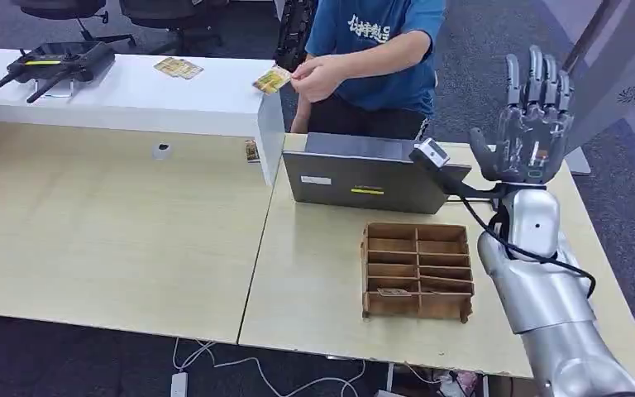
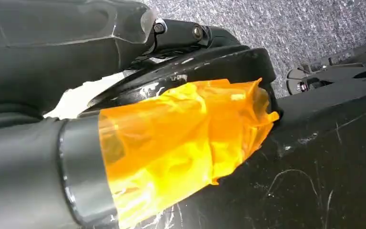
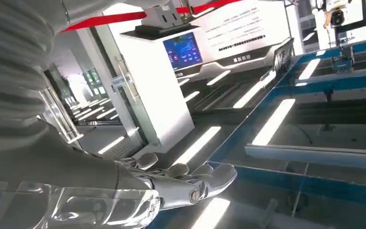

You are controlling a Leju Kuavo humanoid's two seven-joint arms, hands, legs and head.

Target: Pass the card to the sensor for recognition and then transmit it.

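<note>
A person in a blue shirt [image 1: 380, 50] stands behind the table and holds a yellow card [image 1: 271, 80] in their hand. My right hand [image 1: 529, 124] is raised above the table's right side, palm forward and fingers straight up, holding nothing. The right wrist view shows its fingers [image 3: 186, 183] stretched out flat and empty. A small sensor head [image 1: 432, 153] on a black stalk stands just left of that hand, beside a grey laptop-like box [image 1: 364, 178]. In the left wrist view, a dark plastic-wrapped part of my left hand [image 2: 62, 21] lies along the edge, and its fingers are unclear.
A brown wooden organiser [image 1: 417, 270] with several compartments sits on the light wooden table [image 1: 314, 281], and one compartment holds a card [image 1: 393, 291]. More cards [image 1: 178, 68] lie on the white counter [image 1: 132, 95]. Another card [image 1: 251, 150] lies by the counter's end panel.
</note>
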